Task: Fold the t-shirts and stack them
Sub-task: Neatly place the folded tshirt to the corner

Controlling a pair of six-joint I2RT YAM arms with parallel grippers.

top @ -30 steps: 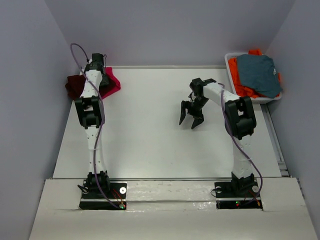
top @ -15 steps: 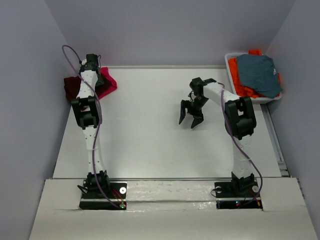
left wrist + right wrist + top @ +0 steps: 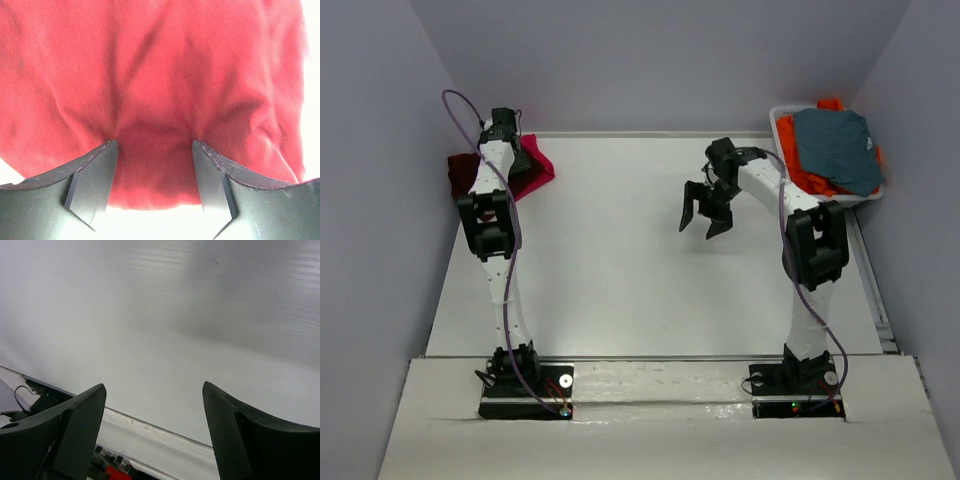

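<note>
A magenta-pink t-shirt (image 3: 540, 166) lies bunched at the table's far left corner. A dark maroon t-shirt (image 3: 460, 173) sits beside it, hanging off the left edge. My left gripper (image 3: 519, 158) is down on the pink shirt. In the left wrist view its jaws stand open (image 3: 155, 147), with the pink cloth (image 3: 150, 75) filling the view behind and between the fingers (image 3: 95, 180). My right gripper (image 3: 703, 222) hangs open above the bare table right of centre, nothing between its fingers (image 3: 80, 430).
A white bin (image 3: 780, 135) at the far right corner holds a grey-blue garment (image 3: 835, 145) on top of orange cloth (image 3: 805, 176). Grey walls close in on the left, back and right. The table's near edge (image 3: 150, 427) shows in the right wrist view.
My left gripper shifted left and the pink and maroon shirts moved left with it. My right arm swung a little farther back toward the bin, its jaws slightly wider.
</note>
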